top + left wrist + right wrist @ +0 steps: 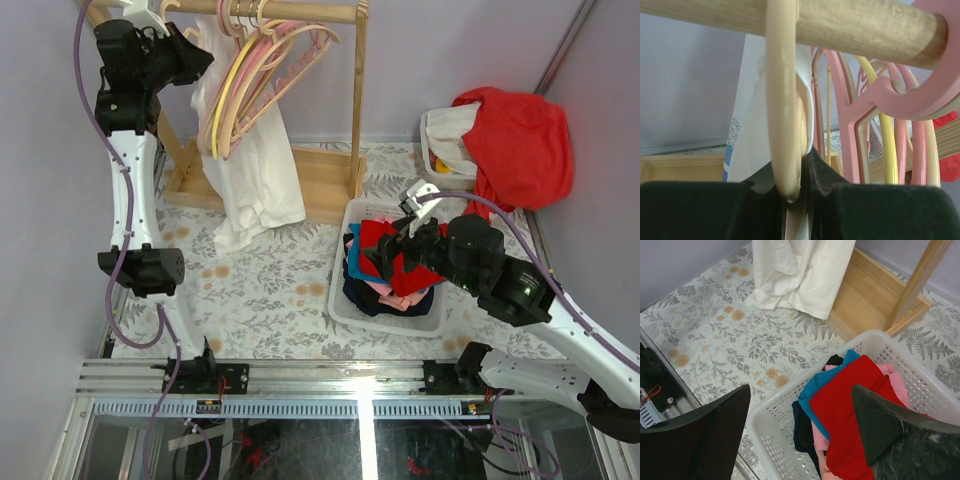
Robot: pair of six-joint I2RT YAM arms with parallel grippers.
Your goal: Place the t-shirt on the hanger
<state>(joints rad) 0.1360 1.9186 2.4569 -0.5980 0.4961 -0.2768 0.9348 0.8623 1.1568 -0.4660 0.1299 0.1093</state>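
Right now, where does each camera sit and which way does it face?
Top external: above and behind the bases, looking down at the table; left arm and right arm show.
Left wrist: up at the wooden rod, looking roughly level; the left gripper clamps the hanger.
Right wrist: over the basket, looking down toward the rack; the right gripper shows open, empty.
Shared: top external and right wrist both show the t-shirt and basket.

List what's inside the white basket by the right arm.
The basket holds piled clothes: a red garment on top, with a teal piece, a pink piece and a dark navy piece showing beneath. Anything lower, and the basket's floor, is covered.
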